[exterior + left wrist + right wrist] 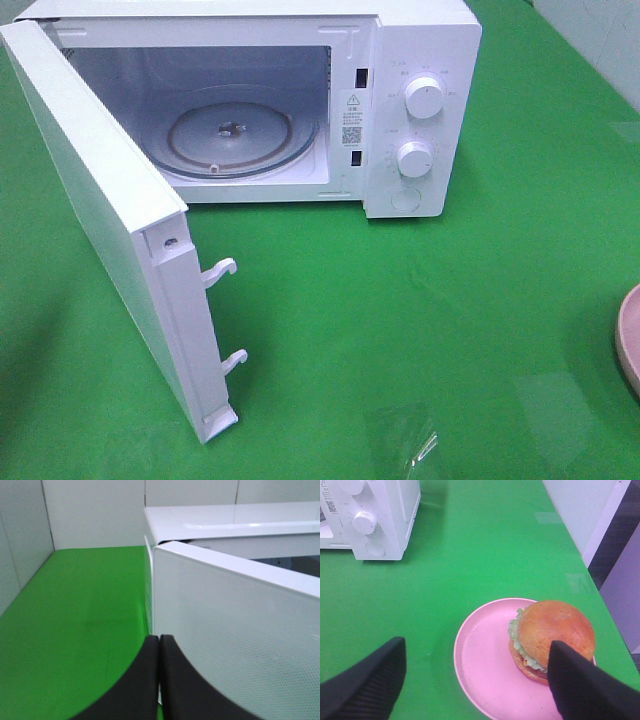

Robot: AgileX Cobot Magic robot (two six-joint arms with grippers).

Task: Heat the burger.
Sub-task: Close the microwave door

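The burger (552, 635), with a glossy brown bun and green lettuce, sits on the right side of a pink plate (480, 675) in the right wrist view. My right gripper (475, 647) hovers above the plate, open wide, with one finger (585, 690) overlapping the burger's edge and nothing held. The white microwave (420, 110) stands at the back with its door (100, 210) swung out to the left and its glass turntable (235, 135) bare. My left gripper (159, 680) is shut and empty, close to the outer face of the door (235, 630).
Green cloth covers the table. Only the plate's rim (630, 340) shows at the right edge of the high view. The microwave's two dials (424, 100) face forward. White walls border the table on the left and behind.
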